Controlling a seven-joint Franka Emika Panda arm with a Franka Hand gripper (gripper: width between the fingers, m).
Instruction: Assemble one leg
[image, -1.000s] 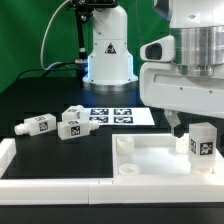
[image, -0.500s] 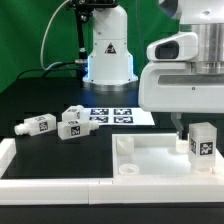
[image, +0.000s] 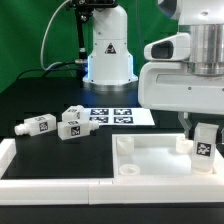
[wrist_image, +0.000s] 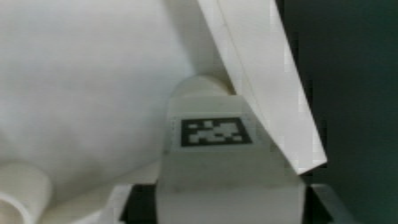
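While three alike pegs (image: 68, 123) lie far off at the exterior view's left, the stubby white plastic leg with a square tag (image: 205, 141) stands upright over the flat white tabletop's (image: 150, 160) right edge, clamped between the two-finger gripper's (image: 203, 127) jaws.

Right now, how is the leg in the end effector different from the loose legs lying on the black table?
The held leg stands upright over the tabletop at the exterior view's right; the loose legs lie on their sides on the table at that view's left. The end effector grips the held leg; nothing touches the loose legs. All are white blocky pegs with square black-and-white tags.
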